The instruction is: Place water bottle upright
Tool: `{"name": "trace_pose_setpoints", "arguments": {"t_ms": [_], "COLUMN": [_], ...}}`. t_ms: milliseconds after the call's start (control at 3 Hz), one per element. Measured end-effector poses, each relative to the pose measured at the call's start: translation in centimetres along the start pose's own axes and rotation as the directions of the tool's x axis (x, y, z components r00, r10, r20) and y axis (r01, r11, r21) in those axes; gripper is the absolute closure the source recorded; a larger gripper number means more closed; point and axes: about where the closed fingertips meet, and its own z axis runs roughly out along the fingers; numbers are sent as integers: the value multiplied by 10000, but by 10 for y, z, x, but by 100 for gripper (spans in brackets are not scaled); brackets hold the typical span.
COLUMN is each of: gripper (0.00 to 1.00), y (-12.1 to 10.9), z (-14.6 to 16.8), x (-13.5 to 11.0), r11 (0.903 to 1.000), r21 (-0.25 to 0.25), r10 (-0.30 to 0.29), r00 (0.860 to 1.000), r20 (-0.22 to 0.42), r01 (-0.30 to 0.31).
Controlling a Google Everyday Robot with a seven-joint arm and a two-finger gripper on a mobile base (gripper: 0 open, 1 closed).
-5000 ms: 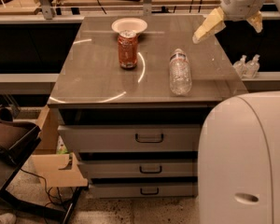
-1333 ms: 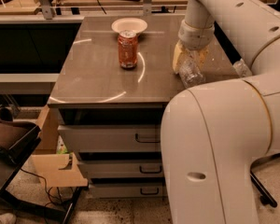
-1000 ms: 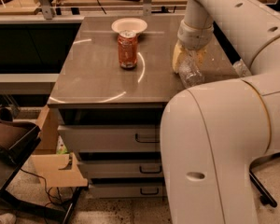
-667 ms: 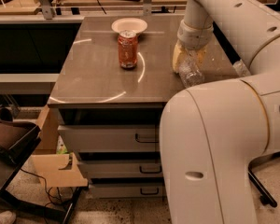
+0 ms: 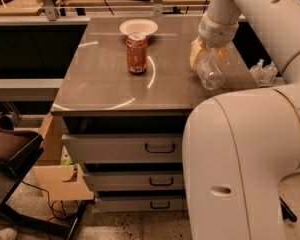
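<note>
The water bottle (image 5: 210,74) is a clear ribbed plastic bottle at the right side of the grey table top (image 5: 100,84). Its base points toward the camera and its neck end is hidden under the gripper. My gripper (image 5: 207,54) comes down from the white arm above and its yellowish fingers (image 5: 195,55) are closed around the bottle's upper part. The bottle is tilted, not upright.
An orange-red soda can (image 5: 137,53) stands mid-table with a white bowl (image 5: 138,27) behind it. Two tiny clear bottles (image 5: 263,72) sit off the table's right edge. Drawers (image 5: 160,148) are below. My white body (image 5: 240,159) fills the lower right.
The gripper came down from the far right onto the lying bottle. In the last second the bottle's base has shifted slightly right and up in the gripper's hold.
</note>
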Motion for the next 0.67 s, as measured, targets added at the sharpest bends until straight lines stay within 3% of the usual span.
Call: {"name": "trace_pose_setpoints", "arguments": {"t_ms": [333, 667], "gripper": [100, 100], "y": [-13, -18], "z": [-52, -84], "x": [-13, -20], "r11": [9975, 9874], "r21": [-305, -762], "r10": [-596, -1160], "r00": [9883, 9626], "r20": [1403, 2450], "r01": [645, 1384]}}
